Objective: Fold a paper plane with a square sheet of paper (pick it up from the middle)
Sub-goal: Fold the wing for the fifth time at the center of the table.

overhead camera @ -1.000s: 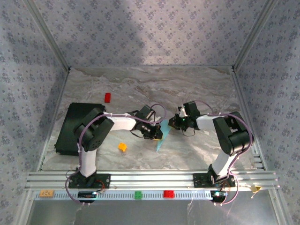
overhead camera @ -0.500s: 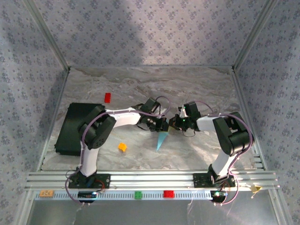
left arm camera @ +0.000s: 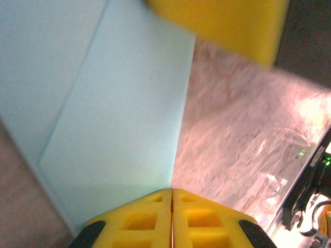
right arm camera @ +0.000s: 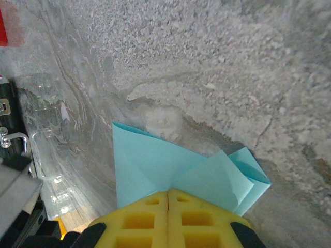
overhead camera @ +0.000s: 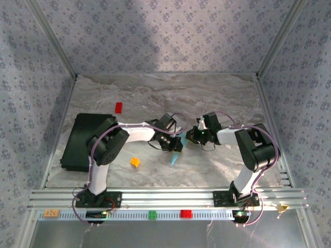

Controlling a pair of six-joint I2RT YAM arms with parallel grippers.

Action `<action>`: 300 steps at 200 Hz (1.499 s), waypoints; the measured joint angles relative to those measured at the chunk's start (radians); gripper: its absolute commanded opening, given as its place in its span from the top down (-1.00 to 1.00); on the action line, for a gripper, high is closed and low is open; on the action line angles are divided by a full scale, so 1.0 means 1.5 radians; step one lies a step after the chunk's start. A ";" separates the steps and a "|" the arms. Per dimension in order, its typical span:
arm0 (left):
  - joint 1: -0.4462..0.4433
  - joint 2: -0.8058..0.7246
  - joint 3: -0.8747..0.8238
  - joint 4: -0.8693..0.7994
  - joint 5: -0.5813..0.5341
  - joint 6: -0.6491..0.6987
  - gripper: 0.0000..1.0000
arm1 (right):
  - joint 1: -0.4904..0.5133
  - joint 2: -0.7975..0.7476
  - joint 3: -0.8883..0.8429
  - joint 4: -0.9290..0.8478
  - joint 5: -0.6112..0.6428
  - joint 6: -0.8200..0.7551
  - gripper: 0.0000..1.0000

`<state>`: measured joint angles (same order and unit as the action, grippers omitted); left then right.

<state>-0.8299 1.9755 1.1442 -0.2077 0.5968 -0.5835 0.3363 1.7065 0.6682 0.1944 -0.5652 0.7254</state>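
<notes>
Pressing folds into the sheet of paper (right arm camera: 155, 165), with the plane only partly made, I think.
My right end effector (right arm camera: 168, 192) is closed and seems to pinch the thin light-blue paper, which fans out in pointed flaps. My left end effector (left arm camera: 171, 192) is closed too, tips at the paper's edge; I cannot tell if it grips. The paper is to the right of the little orange block (overhead camera: 135, 161), on the grey stony-looking bench (overhead camera: 217, 98). Next I likely need a neat, gentle fold along the crease, as paper is floppy.
</notes>
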 measured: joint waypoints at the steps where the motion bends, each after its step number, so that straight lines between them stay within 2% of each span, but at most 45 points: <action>1: 0.000 -0.001 -0.002 -0.001 0.000 0.000 0.80 | 0.000 0.000 0.000 0.000 0.000 0.000 0.99; 91: -0.033 -0.091 -0.097 -0.052 -0.018 0.025 0.82 | -0.001 0.000 -0.001 0.001 -0.001 0.000 0.99; 137: -0.027 -0.121 -0.094 -0.051 -0.031 0.013 0.81 | -0.003 0.000 -0.001 0.000 -0.003 0.000 0.97; 190: 0.008 -0.095 -0.045 -0.024 -0.030 0.005 0.77 | -0.007 -0.001 -0.001 0.000 -0.007 -0.001 0.93; 232: 0.007 -0.038 -0.043 -0.017 -0.021 0.005 0.83 | -0.016 -0.002 0.002 -0.011 -0.023 -0.016 0.85; 300: 0.008 -0.037 -0.051 0.004 -0.009 -0.008 0.91 | -0.013 -0.023 0.026 -0.051 -0.031 -0.054 0.80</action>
<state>-0.8181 1.9205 1.0672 -0.2020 0.5835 -0.5961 0.3168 1.6714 0.7071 0.1177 -0.6117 0.6449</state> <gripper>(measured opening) 0.053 0.097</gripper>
